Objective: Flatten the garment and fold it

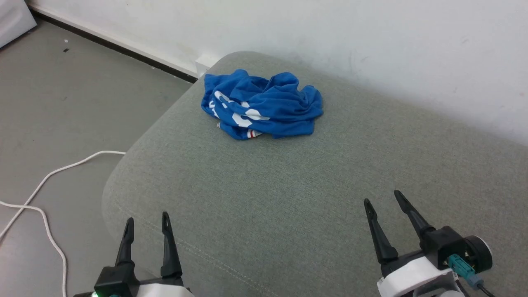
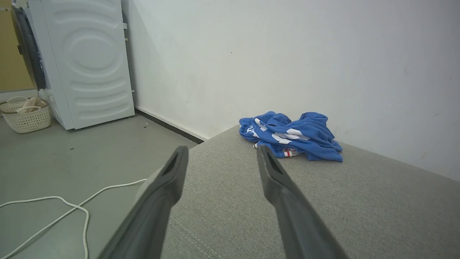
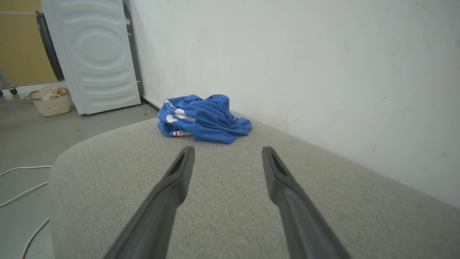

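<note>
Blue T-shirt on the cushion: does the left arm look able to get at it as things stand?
Probably yes. The left gripper is open and empty, the T-shirt lies crumpled ahead of it, and nothing stands on the cushion between them, though the reach looks long.

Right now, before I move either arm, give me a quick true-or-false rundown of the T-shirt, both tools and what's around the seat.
1. The blue T-shirt lies crumpled on the grey upholstered seat. True.
2. The left tool is shut on the T-shirt. False: it is open, empty and well short of it.
3. The right tool is open and holds nothing. True.
4. The T-shirt is spread flat. False: it is bunched in a heap toward the seat's far end.
5. A white cable lies on the floor on the robot's left. True.
</note>
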### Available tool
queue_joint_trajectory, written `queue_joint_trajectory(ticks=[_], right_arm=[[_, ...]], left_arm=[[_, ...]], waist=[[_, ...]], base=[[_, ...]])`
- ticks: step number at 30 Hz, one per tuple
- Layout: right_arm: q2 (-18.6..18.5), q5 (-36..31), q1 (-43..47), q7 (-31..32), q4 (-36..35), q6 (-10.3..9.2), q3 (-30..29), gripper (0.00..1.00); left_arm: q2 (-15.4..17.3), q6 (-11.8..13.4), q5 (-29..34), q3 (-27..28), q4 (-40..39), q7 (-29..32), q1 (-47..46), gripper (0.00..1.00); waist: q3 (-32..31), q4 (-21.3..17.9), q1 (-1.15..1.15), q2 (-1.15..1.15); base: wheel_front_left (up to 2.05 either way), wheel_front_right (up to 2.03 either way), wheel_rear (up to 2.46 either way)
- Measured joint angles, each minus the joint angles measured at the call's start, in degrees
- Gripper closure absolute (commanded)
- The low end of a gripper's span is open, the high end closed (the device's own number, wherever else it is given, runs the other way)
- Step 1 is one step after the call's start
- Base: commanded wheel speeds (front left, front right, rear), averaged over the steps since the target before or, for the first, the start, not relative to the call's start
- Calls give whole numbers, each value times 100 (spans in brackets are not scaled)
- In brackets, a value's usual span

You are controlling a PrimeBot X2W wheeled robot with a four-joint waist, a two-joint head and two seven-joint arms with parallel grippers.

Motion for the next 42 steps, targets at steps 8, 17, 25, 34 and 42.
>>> queue_joint_trajectory(ticks=[8,17,25,34,42], right_arm=[[0,-1,3,-9,-40,0,-22,0],[1,-29,12,69,-232,0,-89,0],[3,-221,29,318,-665,0,-286,0],[7,-532,-57,655,-1324,0,-263,0],[-231,-619,-266,983,-2141,0,-218,0]], left_arm=[[0,26,-12,-53,-14,0,0,0],[22,-126,-157,-63,-75,-5,-94,0],[566,-488,-125,-59,-455,626,-1312,0],[1074,-667,-12,89,-541,1482,-3255,0],[1503,-1121,-158,147,266,2114,-4660,0]], waist=[[57,-42,0,0],[150,-60,0,0],[364,-131,1,0],[876,-340,1,0],[1532,-618,2,0]], base=[[0,0,0],[0,0,0],[0,0,0],[0,0,0],[0,0,0]])
